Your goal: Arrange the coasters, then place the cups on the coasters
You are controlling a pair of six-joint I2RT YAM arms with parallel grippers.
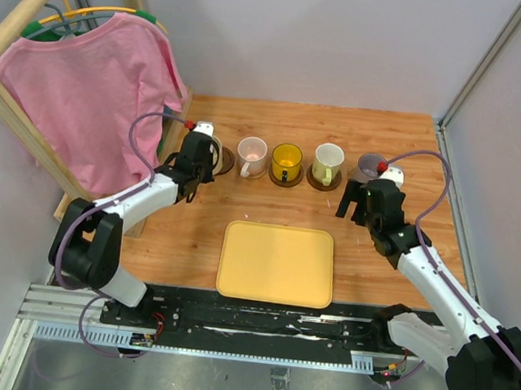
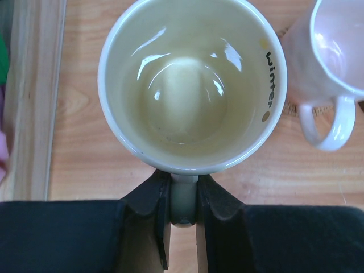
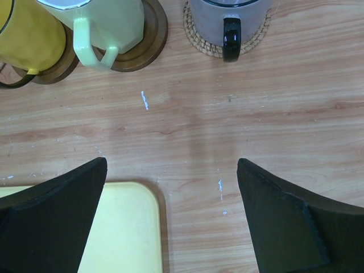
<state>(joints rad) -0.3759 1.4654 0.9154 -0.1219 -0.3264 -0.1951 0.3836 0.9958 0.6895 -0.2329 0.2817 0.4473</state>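
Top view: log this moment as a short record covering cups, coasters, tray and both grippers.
cups on coasters: pink cup, amber cup, pale green cup, purple cup
cream cup: leftmost, handle pinched by left gripper; whether it rests on its coaster, cannot tell
right gripper: open, above bare table between tray and cups
tray: yellow, nearer the arms than the row

Glossy glazed cream cup (image 2: 192, 85), woven fibre coaster (image 3: 200, 41), grained wooden table (image 3: 227, 125), matt yellow tray (image 1: 277, 262).

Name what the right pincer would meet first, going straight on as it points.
Probably the bare table, since the open right pincer aims between the pale green cup and grey cup; depth unclear.
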